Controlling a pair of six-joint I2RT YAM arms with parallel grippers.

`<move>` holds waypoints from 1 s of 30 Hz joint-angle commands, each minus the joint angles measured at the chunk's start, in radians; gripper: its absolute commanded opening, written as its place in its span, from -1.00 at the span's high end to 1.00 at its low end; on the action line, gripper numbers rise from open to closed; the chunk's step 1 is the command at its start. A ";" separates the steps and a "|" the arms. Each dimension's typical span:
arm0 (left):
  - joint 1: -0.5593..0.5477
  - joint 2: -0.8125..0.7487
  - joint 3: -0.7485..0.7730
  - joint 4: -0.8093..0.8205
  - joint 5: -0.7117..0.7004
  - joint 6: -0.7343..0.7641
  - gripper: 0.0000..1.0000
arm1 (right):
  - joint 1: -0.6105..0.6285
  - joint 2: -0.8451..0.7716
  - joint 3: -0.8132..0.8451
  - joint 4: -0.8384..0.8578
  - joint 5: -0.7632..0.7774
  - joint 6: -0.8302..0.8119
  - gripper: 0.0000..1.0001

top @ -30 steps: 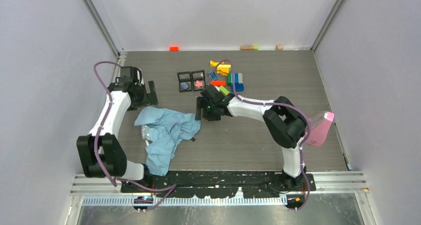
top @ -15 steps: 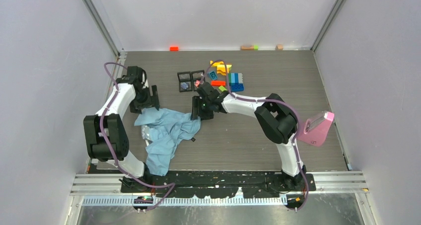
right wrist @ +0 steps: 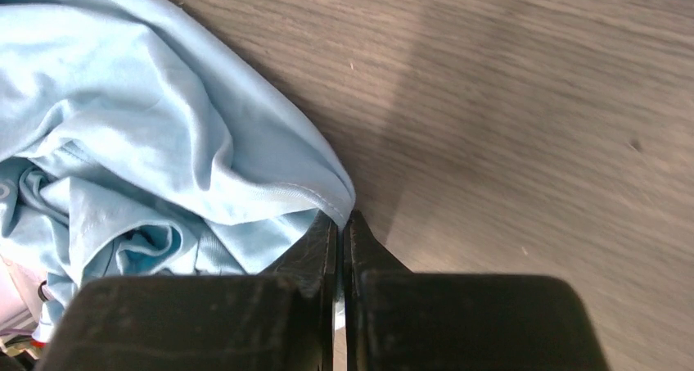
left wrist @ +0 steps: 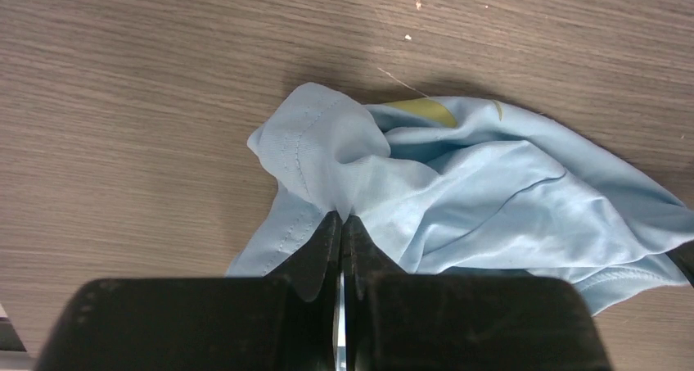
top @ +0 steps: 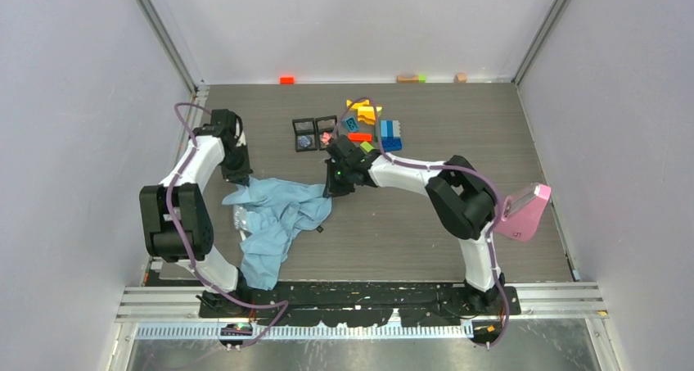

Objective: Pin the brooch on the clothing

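The clothing (top: 274, 219), a light blue shirt, lies crumpled on the table's left half. My left gripper (top: 237, 177) is at its far left corner. In the left wrist view this gripper (left wrist: 342, 215) is shut on a raised fold of the clothing (left wrist: 458, 191), where a yellow streak shows. My right gripper (top: 331, 189) is at the shirt's far right edge. In the right wrist view it (right wrist: 341, 217) is shut on the hem of the clothing (right wrist: 164, 142). A tiny pinkish brooch (top: 326, 136) lies in the right one of two black boxes behind the shirt.
Coloured toy blocks (top: 380, 129) are heaped right of the two black boxes (top: 304, 133). A pink object (top: 524, 211) leans at the right edge. Small blocks (top: 286, 79) sit along the back wall. A small dark bit (top: 319, 229) lies by the shirt.
Both grippers were open above the shirt's far edges. They have come down onto the cloth and shut on it, the left on a corner fold, the right on the hem.
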 commanded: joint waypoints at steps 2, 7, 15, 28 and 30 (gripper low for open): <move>0.006 -0.165 0.013 0.031 -0.038 -0.022 1.00 | -0.070 -0.306 -0.023 -0.055 0.111 -0.063 0.99; 0.006 -0.363 0.130 0.037 -0.058 -0.116 1.00 | -0.135 -0.469 0.041 -0.251 0.217 -0.182 0.99; 0.006 -0.496 0.461 -0.001 0.094 -0.236 1.00 | -0.140 -0.674 0.375 -0.549 0.401 -0.444 0.99; 0.006 -0.473 1.115 -0.122 0.312 -0.284 1.00 | -0.140 -0.922 0.691 -0.499 0.219 -0.571 0.99; 0.006 -0.474 1.168 -0.125 0.335 -0.300 1.00 | -0.141 -0.926 0.740 -0.505 0.188 -0.566 0.99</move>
